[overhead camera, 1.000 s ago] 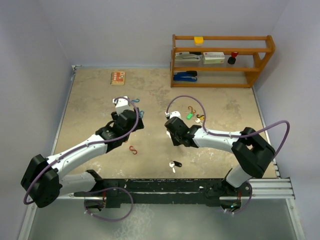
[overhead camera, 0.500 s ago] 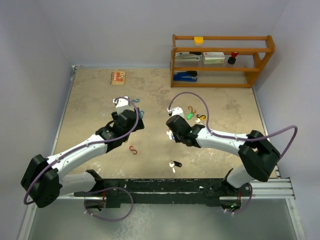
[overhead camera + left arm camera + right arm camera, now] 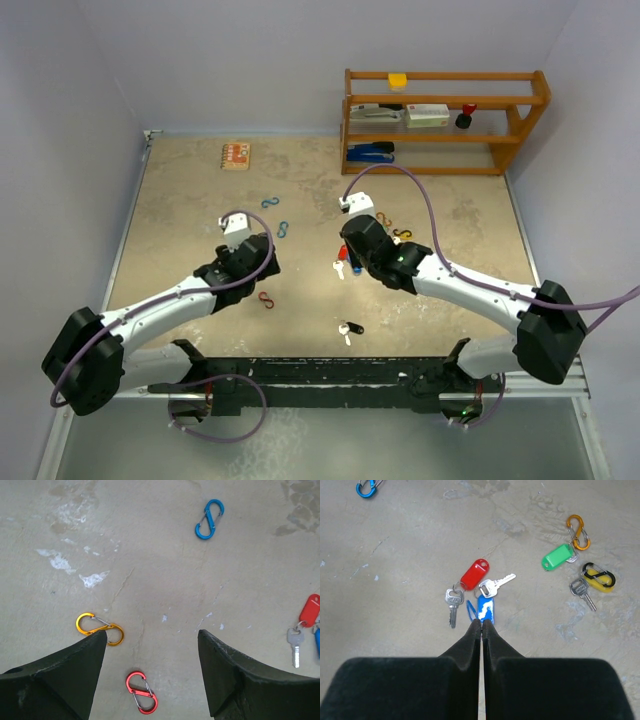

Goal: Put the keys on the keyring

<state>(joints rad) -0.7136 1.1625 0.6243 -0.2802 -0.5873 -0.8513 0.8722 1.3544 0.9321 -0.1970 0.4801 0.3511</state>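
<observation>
1. Two grippers. The left gripper [image 3: 151,635] hangs over the table [image 3: 165,560] with its fingers spread wide and nothing between them. The right gripper [image 3: 481,624] has its fingers pressed together, the tips at the lower end of the blue-tagged key [image 3: 485,608]. I cannot tell whether they pinch it.
2. Four tagged keys show in the right wrist view. The red-tagged key [image 3: 474,574] lies touching the blue-tagged one, just ahead of the right fingertips. The green-tagged key [image 3: 557,558] and yellow-tagged key [image 3: 598,581] lie near each other, farther right, well apart from that pair.
3. One more small key [image 3: 348,328], pale with a black tag, lies near the table's near edge between the arms.
4. Three S-shaped clips lie below the left gripper: a blue clip [image 3: 209,519], an amber clip [image 3: 100,628] and a red clip [image 3: 141,691]. Two more sit by the right-hand keys: an orange clip [image 3: 577,531] beside the green tag and a black clip [image 3: 600,572] over the yellow tag.
5. Hard to make out:
   - The green tag hides most of its key.
   - A cut-off blue clip [image 3: 366,488] leaves the right wrist view at the top left corner.
   - The left finger covers one end of the amber clip.
   - The key near the edge is too small for detail.
</observation>
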